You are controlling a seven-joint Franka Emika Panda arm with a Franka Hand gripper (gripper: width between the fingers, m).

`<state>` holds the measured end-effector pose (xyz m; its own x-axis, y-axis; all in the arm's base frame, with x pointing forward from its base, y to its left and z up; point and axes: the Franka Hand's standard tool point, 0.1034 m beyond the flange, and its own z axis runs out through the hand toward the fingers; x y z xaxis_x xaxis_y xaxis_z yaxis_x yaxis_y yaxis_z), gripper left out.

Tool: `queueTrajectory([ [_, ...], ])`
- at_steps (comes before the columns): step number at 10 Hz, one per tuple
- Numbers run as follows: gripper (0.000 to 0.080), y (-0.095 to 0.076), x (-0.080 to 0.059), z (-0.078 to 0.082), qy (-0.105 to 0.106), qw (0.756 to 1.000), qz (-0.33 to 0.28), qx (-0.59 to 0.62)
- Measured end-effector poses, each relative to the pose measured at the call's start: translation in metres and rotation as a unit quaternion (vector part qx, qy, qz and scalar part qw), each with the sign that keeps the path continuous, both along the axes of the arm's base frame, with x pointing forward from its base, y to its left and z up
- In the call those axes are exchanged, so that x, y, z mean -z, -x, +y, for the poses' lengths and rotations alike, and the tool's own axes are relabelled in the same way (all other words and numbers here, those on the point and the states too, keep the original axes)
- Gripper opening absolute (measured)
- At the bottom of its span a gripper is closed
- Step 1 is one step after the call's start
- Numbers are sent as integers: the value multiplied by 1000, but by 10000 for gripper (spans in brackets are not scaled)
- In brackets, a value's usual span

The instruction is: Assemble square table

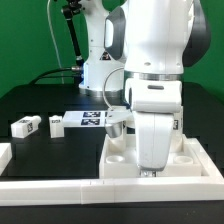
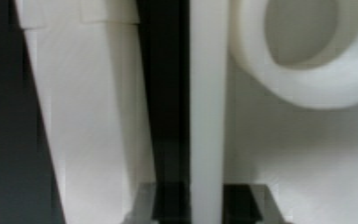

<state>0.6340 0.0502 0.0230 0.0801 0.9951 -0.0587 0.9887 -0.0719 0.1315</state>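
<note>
Gripper down at the edge of the square table top, at the exterior view's right, just beside the border wall. Fingers narrowly apart astride its raised rim, near a round corner socket; clamped or not, cannot tell. One leg just beside the marker board.

1. The black table is bare and open on the exterior view's left, in front of the two loose legs.
2. The low border wall blocks the front edge.
3. The square table top sits just behind that wall.
4. In the wrist view, only a narrow dark gap separates the top's rim from a white upright, probably the wall.
</note>
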Motion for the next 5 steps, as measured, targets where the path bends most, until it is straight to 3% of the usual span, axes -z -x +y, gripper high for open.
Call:
queueTrajectory([
  [5, 67, -1, -1, 7, 1, 1000, 2, -12],
])
